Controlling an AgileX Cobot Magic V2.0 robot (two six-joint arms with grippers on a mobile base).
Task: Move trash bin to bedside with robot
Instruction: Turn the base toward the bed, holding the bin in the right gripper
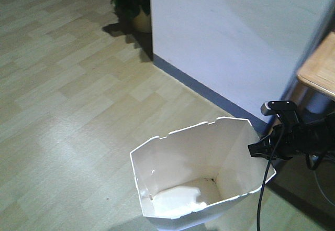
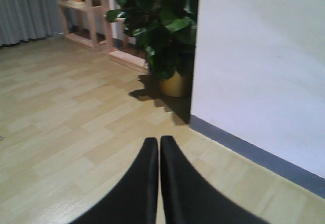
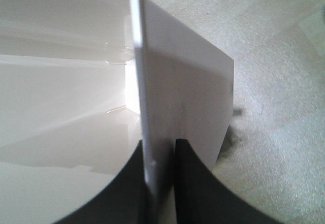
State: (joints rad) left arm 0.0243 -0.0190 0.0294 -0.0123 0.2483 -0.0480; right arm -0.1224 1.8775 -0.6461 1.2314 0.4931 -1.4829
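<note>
The white faceted trash bin [image 1: 180, 181] is held above the wooden floor at the bottom middle of the front view, empty, cream-white inside. My right gripper [image 1: 256, 150] is at the bin's right rim. In the right wrist view the right gripper [image 3: 161, 148] is shut on the bin's rim wall [image 3: 144, 82], one finger inside and one outside. My left gripper [image 2: 159, 141] is shut and empty, held over bare floor and pointing at the wall corner. The bed is out of view.
A white wall with a dark baseboard [image 1: 209, 92] runs diagonally behind the bin. A potted plant [image 2: 165, 36] stands at the wall's corner, wooden shelves [image 2: 86, 16] beyond it. A wooden table corner [image 1: 319, 68] is at the right edge.
</note>
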